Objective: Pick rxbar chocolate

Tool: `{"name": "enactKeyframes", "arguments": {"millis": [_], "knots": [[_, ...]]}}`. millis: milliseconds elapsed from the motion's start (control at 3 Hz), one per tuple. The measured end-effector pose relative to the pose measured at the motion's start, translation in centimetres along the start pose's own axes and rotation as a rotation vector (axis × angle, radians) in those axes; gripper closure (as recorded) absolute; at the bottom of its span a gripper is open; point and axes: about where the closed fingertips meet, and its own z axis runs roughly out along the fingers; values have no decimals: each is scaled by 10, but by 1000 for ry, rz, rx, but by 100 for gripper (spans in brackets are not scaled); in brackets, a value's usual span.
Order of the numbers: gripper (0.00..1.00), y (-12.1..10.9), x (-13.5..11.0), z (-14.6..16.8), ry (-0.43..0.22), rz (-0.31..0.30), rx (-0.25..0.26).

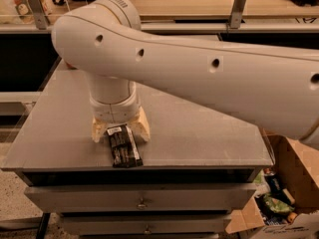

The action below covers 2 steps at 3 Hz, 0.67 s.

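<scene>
The rxbar chocolate [123, 146], a flat dark bar with a white label patch at its far end, lies on the grey tabletop [199, 133] close to the front edge. My gripper [120, 129] points straight down from the big white arm [199, 68] and rests at the table surface. Its two cream fingers [98, 130] stand spread on either side of the bar's far end, open around it. The bar's near end sticks out towards the table's front edge. The arm hides much of the table's back.
A sliver of something red-orange [68, 66] shows behind the arm at the table's back left. Drawers [142, 201] sit below the tabletop. An open cardboard box [284, 203] with packets stands on the floor at the right. A counter runs behind.
</scene>
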Motion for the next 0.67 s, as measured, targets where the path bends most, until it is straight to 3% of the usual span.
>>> {"name": "enactKeyframes", "arguments": {"millis": [333, 667], "knots": [[41, 7, 4, -2, 9, 4, -17], [63, 12, 6, -3, 12, 5, -29]]}}
